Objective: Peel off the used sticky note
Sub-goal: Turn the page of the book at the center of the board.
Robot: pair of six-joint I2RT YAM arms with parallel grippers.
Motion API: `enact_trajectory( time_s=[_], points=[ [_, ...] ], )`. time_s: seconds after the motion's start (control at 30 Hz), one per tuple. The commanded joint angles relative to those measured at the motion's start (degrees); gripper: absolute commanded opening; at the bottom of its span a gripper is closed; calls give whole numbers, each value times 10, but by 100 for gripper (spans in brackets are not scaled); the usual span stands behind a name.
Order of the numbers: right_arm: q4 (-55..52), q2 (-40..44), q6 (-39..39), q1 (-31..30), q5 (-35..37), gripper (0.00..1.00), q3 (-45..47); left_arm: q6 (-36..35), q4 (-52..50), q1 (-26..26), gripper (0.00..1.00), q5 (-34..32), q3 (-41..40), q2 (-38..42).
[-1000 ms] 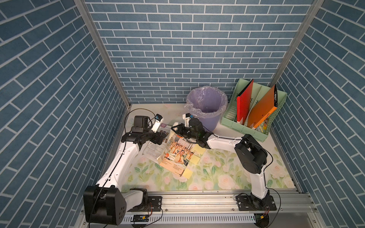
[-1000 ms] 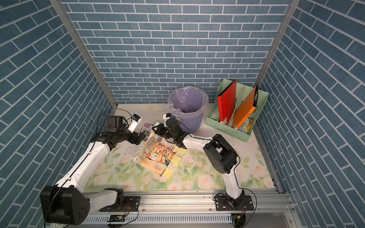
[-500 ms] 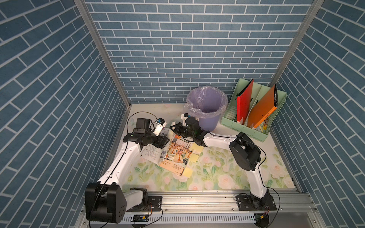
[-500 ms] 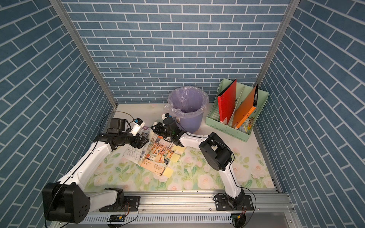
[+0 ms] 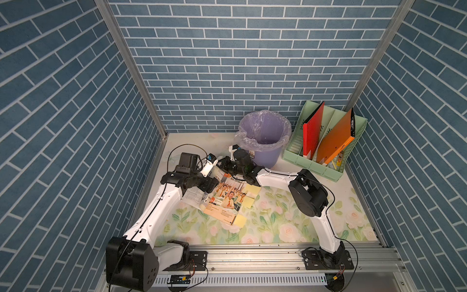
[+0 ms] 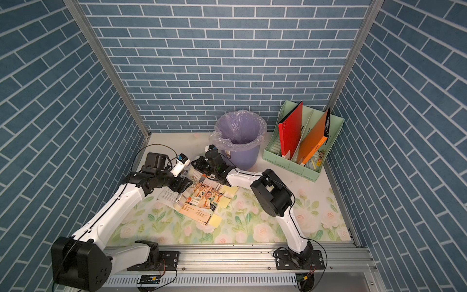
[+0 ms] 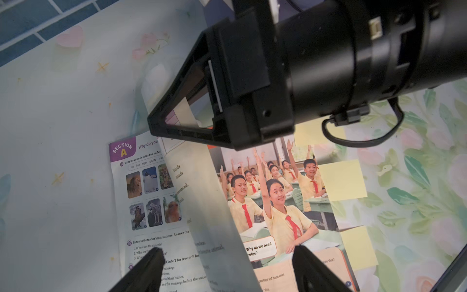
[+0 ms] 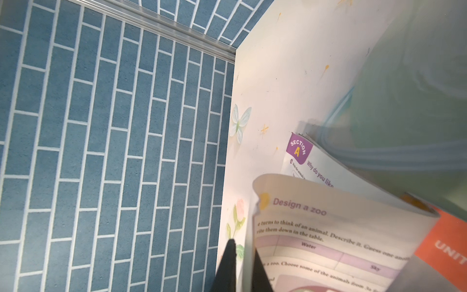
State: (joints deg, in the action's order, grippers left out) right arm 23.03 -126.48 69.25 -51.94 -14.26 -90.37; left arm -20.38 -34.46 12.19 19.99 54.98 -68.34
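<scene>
Over the book [image 5: 228,199], left gripper [image 7: 227,252] is hovering, jaws wide; right gripper [image 8: 242,250] is pinching a lifted page [image 8: 341,227] between narrow jaws; yellow sticky notes [image 5: 249,202] are protruding alongside.

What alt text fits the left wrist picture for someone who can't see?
An open paper textbook shows a photo of pupils raising hands, with square yellow sticky notes along its edge. The black right gripper hangs above it.
</scene>
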Motion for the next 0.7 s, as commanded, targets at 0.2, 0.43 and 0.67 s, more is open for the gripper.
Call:
enact_trajectory(
  time_s=[0.2, 0.43, 0.67],
  points=[
    [-16, 1, 3, -7, 6, 16, -6, -17, 16, 42, 77, -132, -25, 10],
    [-5, 31, 3, -7, 5, 20, 26, -45, 36, 41, 51, -208, -39, 10],
    [1, 51, -17, -7, -5, 40, 43, -42, 45, 41, 19, -209, -42, 2]
  ],
)
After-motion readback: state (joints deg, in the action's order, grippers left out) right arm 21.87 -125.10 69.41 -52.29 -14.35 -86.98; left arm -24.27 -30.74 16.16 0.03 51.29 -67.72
